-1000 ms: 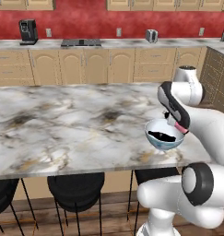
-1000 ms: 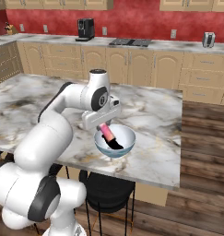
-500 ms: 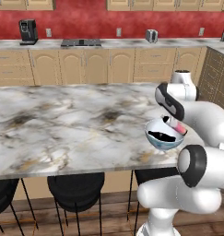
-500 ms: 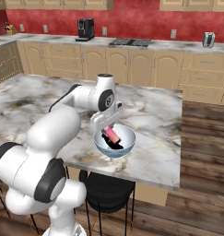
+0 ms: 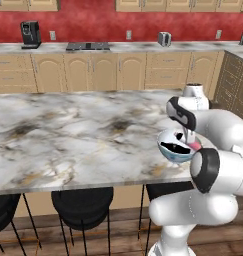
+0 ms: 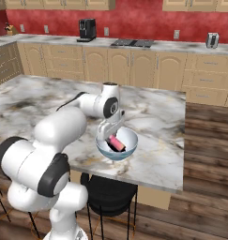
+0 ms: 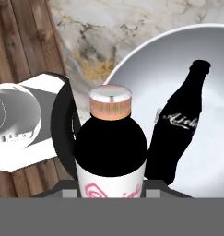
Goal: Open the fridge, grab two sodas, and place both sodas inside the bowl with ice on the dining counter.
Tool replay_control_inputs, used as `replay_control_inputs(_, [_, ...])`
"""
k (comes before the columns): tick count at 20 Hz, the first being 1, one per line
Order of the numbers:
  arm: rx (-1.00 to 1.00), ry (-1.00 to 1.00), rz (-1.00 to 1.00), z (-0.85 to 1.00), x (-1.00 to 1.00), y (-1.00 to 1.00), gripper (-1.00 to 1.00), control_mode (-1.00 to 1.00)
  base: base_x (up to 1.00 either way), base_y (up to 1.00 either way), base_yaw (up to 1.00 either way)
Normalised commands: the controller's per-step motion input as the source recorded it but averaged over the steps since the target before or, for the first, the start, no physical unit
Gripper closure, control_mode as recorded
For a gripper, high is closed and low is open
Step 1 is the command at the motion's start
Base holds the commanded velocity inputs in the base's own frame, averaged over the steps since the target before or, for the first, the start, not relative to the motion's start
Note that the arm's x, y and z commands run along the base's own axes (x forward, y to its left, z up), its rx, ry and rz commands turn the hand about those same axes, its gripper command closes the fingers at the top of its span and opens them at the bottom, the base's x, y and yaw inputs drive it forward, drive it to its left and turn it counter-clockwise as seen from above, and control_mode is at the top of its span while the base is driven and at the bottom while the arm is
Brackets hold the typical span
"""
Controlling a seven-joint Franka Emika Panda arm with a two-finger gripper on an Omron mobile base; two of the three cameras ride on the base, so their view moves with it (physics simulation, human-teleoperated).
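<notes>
Dining counter: the white marble slab runs across the left base view, with black stools tucked under its near edge.

Bowl with ice: sits at the slab's near right corner – about 4 o'clock from the slab's middle in the left base view; in the right base view it shows at, just beside the wrist.

Cola bottle: the dark bottle lies inside the bowl, its cap toward 1 o'clock in the hand view; one soda is already delivered.

Pink soda: the bottle with the copper-toned cap (pink in the base views, dark with a white label up close) sits at 6 o'clock in the hand view, hard against the gripper, and shows as a pink bar over the bowl.

Gripper: it hangs over the bowl; the fingers are hidden behind the bottle, so I cannot tell whether they pinch it or have let go.

Step in hand: judged from how things lie, the second soda is being set into the bowl – the last placing step.

Next move: if the bottle is in the grip, spread the fingers and lift straight up, clear of both bottles; the pink soda overlaps the rim at 6 o'clock in the hand view, so it could tip outward.
</notes>
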Motion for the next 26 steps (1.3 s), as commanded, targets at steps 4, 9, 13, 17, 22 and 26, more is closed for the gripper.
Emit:
replay_control_inputs(4, [0.00,0.03,0.12,-0.25,0.08,0.02,1.00,-1.00,0.00,0.00,0.00])
replay_control_inputs(9, [0.00,0.01,0.14,-0.19,0.09,0.02,1.00,-1.00,0.00,0.00,0.00])
replay_control_inputs(13, [0.00,0.03,0.11,-0.15,0.00,0.16,-1.00,-1.00,0.00,0.00,0.00])
replay_control_inputs(17, [0.00,0.00,0.07,0.02,-0.08,0.07,-1.00,-1.00,0.00,0.00,0.00])
replay_control_inputs(22, [0.00,-0.02,0.06,0.20,-0.27,0.00,-1.00,-1.00,0.00,0.00,0.00])
replay_control_inputs(26, [0.02,-0.03,0.03,0.47,-0.50,0.00,-1.00,-1.00,0.00,0.00,0.00])
